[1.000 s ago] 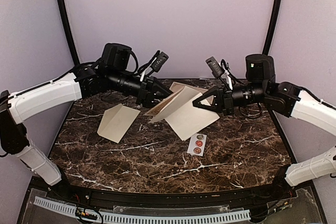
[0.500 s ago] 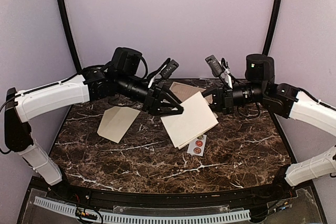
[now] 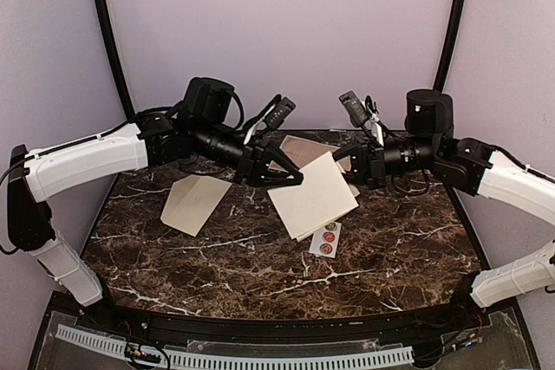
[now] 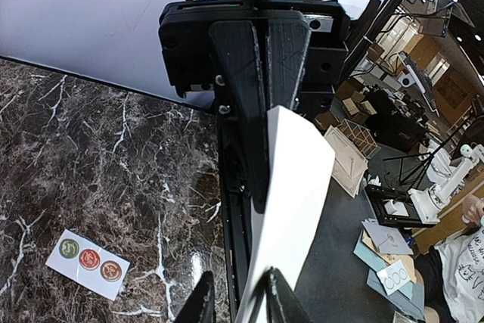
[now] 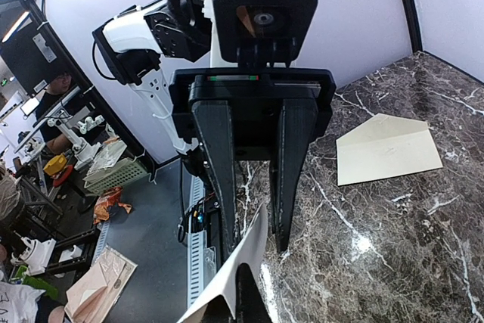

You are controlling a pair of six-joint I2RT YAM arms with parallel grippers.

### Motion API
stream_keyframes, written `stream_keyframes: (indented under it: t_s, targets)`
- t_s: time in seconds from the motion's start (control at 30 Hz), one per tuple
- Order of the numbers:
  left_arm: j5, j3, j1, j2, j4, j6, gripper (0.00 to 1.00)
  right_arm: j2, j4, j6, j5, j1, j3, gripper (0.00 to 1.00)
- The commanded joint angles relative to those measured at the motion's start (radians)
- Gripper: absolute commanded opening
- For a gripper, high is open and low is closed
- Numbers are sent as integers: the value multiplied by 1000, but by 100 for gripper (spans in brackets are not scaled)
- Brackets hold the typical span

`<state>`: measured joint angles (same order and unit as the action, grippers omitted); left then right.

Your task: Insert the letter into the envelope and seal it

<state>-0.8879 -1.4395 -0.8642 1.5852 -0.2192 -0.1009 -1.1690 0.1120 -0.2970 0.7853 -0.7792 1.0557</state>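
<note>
While pinching the far edge of the letter (image 3: 312, 197) shut in the right claw (image 3: 349, 167), holds it clear of the table (image 3: 390, 249). Left claw (image 3: 293, 181) at the adjoining edge, fingers slightly apart around it, not clamped.

Nothing packed yet. Envelope (image 3: 195, 202) flat on the table, well out beyond the left claw. Inserting and sealing both left to do. Stickers (image 3: 326, 237) beneath, between the two claws, apparently untouched.

Envelope (image 3: 195, 203) left on table (image 3: 390, 249), sheet (image 3: 312, 197) right of it, sticker strip (image 3: 325, 237) before sheet
</note>
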Motion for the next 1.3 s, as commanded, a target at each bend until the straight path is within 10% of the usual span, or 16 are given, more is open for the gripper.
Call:
stream_keyframes:
  t_s: [0.0, 0.4, 0.8, 1.27]
  targets:
    - [-30, -27, -5, -8, -4, 15, 21, 5, -36, -2, 0, -8, -8, 0]
    - [-47, -2, -4, -27, 32, 2, 0, 38, -41, -8, -71, -7, -23, 2]
    - [185, 223, -4, -180, 443, -228, 0, 247, -425, -266, -243, 130, -262, 93]
    - [236, 385, -4, -204, 831, -475, 0, 122, -688, -371, -173, 17, -322, 91]
